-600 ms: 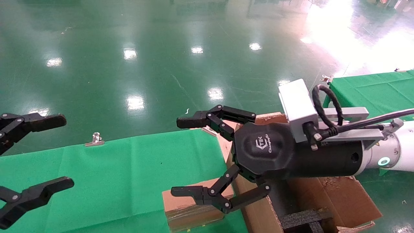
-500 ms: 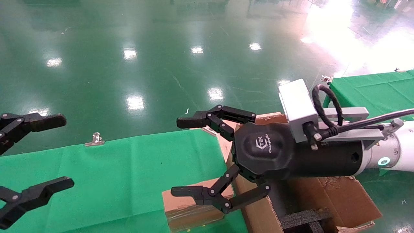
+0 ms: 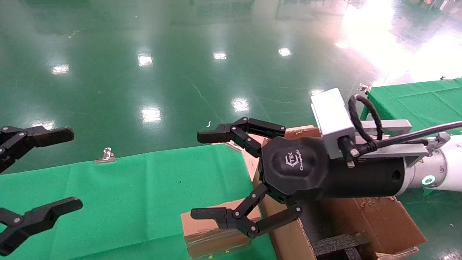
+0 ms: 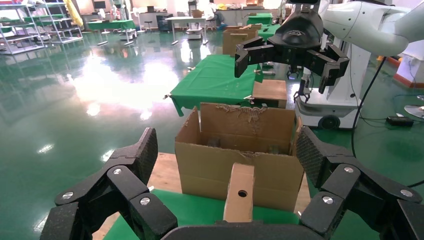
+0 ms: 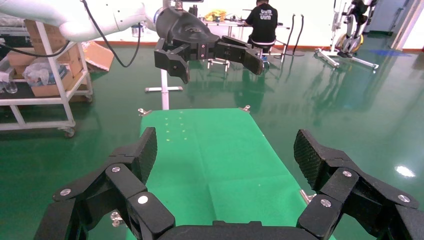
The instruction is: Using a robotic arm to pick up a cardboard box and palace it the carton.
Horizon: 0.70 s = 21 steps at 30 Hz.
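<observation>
**Cardboard box on the green-covered table, beside the carton**

The cardboard box [image 3: 216,231] lay closed on the green cloth [image 3: 137,195] near the middle of the table's width, its right end just beside the left wall of the carton [image 3: 288,238]. In the left wrist view the cardboard box [image 4: 239,192] showed a small round hole in its top face and stood in front of the carton [image 4: 240,165], whose ragged flaps were raised. Black foam [image 3: 339,243] sat inside the carton near its front wall.

The right gripper [image 3: 213,175], on the white robotic arm [image 3: 447,169] with its silver camera block [image 3: 330,115], hung above the junction of box and carton; its fingers were spread wide apart, the lower finger [image 3: 220,215] over the box's top face, though whether it touched could not be told. It gripped nothing.

The left gripper [image 3: 47,169] was held over the table's left edge, fingers likewise spread apart and empty. A metal clip [image 3: 106,155] pinned the cloth at the table's far edge.
</observation>
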Motion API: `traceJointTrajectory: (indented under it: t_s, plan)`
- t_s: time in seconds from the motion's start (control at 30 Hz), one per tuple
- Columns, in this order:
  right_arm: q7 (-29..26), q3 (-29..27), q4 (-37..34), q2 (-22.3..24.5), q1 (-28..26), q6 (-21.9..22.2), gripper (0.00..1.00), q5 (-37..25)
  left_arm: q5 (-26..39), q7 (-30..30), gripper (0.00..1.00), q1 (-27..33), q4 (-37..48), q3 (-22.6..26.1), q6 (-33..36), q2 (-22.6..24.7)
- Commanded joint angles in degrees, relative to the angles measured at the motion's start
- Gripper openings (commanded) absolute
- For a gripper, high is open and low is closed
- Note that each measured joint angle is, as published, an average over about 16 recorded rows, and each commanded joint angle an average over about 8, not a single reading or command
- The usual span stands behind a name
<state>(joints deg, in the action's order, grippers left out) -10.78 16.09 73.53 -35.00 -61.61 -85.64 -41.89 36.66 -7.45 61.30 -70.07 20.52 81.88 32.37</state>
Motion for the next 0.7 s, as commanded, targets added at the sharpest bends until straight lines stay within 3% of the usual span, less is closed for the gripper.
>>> traceJointTrajectory:
  t_s: [0.03,0.3,0.7]
  plan:
    - [0.0,-0.01,0.0,0.0,0.01,-0.01,1.0,0.01,0.0,0.0,0.0,0.0,0.0,0.0,0.0,0.0]
    - [-0.24,1.0,0.48,0.1,-0.86,-0.06,1.0,-2.35,0.0,0.0,0.0,0.0,0.0,0.0,0.0,0.0]
    - [-1.11,10.48,0.35,-3.33,-8.58,-2.5,1.0,-21.46,0.0,0.0,0.0,0.0,0.0,0.0,0.0,0.0]
